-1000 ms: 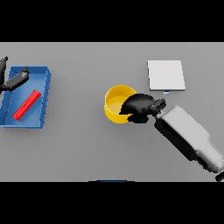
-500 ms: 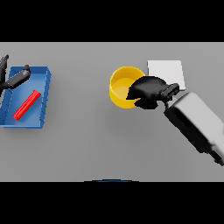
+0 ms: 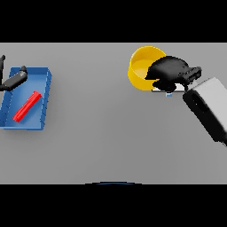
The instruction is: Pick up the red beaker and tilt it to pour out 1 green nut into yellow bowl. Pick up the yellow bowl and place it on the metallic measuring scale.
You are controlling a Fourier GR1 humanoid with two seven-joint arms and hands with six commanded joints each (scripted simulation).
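Observation:
My right hand (image 3: pixel 170 71) has its fingers curled over the right rim of the yellow bowl (image 3: pixel 142 67) and holds it at the table's far right. The bowl hangs tilted, close above the left part of the metallic scale (image 3: pixel 169 90). Most of the scale is hidden under my hand and forearm; only a pale strip of it shows. I cannot see inside the bowl for a nut. The red beaker (image 3: pixel 27 106) lies on its side in the blue tray (image 3: pixel 44 99) at the far left. My left hand (image 3: pixel 15 80) sits at the tray's far left corner, partly cut by the edge.
The blue tray stands at the left side of the table. My right forearm (image 3: pixel 208 108) slants in from the right edge.
My right hand has carried the yellow bowl up and to the right, from beside the scale to over it. The scale is now mostly covered. The left hand and beaker have not moved.

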